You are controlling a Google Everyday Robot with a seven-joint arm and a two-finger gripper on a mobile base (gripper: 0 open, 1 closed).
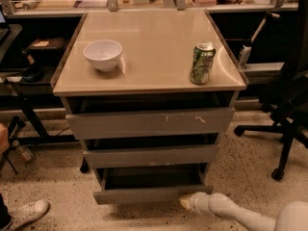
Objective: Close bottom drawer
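One white shoe (26, 211) sits on the floor way off to the left of the pincer, at about the same height. Up and to the left of the pincer there's one white bowl (103, 55) on the beige table (149, 28).

Under the tabletop there are three grey drawers, all sticking out a bit. The top drawer (144, 124) has white scratches and is well above the pincer, with the middle drawer (149, 156) under it. The bottom drawer (144, 195) is pulled out the furthest, so you can see down into its dark box. The right end of its front is just up and right of the pincer.

The pincer (186, 202) is down low near the floor, right by that bottom right corner. I can't tell if it's actually touching or whether it's got hold of anything. The white arm (231, 213) runs off to the lower right.

There's one green can (202, 63) standing upright on the table, high above the pincer and a bit right. One black chair (288, 105) is off to the right.
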